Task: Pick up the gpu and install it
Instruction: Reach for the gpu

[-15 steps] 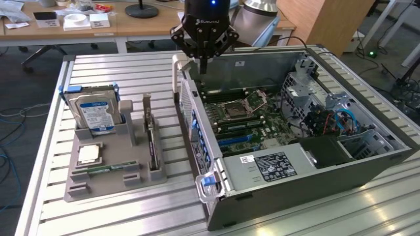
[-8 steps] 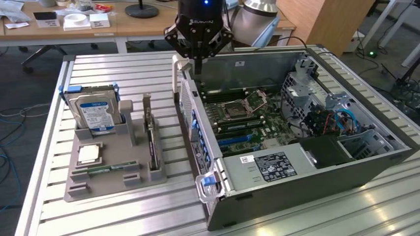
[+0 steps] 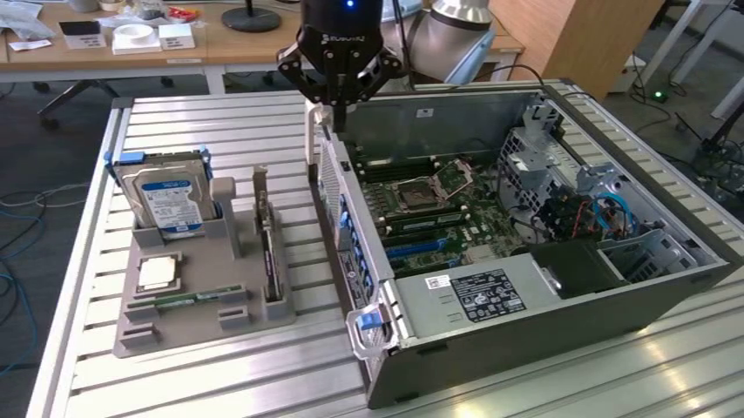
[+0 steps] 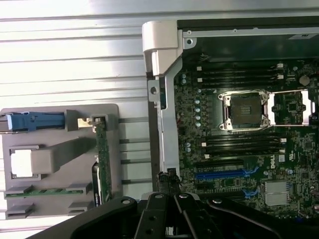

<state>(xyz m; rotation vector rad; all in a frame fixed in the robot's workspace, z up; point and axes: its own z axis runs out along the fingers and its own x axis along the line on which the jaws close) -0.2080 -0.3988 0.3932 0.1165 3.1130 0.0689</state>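
Exterior view: at upper centre the black pincer (image 3: 330, 111), marked ROBOTIQ, is closed over the metal case (image 3: 524, 324) left wall. At lower left the gpu (image 3: 265, 233), a thin green board, stands on edge in a grey holder (image 3: 186, 329).

Wrist view: the closed pincer (image 4: 168, 180) is at the case edge, and the gpu (image 4: 102, 149) is apart from it in the holder.

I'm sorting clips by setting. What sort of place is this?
Probably a robotics lab or workshop. A robot arm's gripper hangs at the edge of an open computer case on a slatted aluminium table, a grey fixture holds a hard drive, and office desks stand behind.
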